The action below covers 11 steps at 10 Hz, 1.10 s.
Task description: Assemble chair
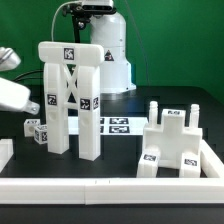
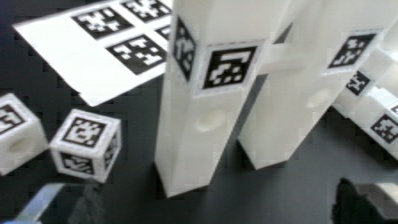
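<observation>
The chair stands in parts. A tall white frame of two upright posts, a top bar and crossed braces is left of centre; in the wrist view its posts fill the middle. A lower white part with upright pegs sits toward the exterior view's right. Two small white tagged blocks lie left of the frame, also seen close by as blocks. My gripper hangs at the exterior view's left, level with the frame's middle. Its gripper is open, dark fingertips wide apart, nothing between them.
The marker board lies flat behind the frame, shown as the marker board in the wrist view. A white rail runs along the table's front, with a side rail at the right. The arm's base stands at the back.
</observation>
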Each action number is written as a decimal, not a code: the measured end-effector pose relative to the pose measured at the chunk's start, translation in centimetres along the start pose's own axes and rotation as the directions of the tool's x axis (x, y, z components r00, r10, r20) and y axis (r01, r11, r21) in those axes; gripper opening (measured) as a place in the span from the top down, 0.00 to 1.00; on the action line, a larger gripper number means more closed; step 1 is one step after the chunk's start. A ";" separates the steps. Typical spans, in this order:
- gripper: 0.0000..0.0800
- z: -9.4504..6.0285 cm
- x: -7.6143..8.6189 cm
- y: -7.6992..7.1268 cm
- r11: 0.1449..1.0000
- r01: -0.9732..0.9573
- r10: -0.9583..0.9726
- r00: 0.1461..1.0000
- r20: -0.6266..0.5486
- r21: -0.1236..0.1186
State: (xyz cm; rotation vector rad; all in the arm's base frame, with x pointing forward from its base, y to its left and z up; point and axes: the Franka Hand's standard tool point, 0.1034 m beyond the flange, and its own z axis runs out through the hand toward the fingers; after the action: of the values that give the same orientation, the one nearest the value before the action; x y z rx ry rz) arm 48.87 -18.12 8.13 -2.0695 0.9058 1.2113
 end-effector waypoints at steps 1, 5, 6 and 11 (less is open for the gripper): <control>0.19 1.2 0.2 0.8 0.998 -0.069 0.069 0.996 0.053 -0.006; 0.19 1.6 0.0 0.4 0.996 -0.090 0.092 0.992 0.081 -0.020; 0.19 2.0 0.0 0.5 0.986 -0.162 0.164 0.982 0.091 -0.024; 0.19 3.0 1.4 0.7 0.929 -0.333 0.318 0.941 0.114 0.162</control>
State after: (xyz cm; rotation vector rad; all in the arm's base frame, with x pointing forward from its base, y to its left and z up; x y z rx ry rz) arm 47.30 -16.67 5.48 -1.7569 1.3060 1.3199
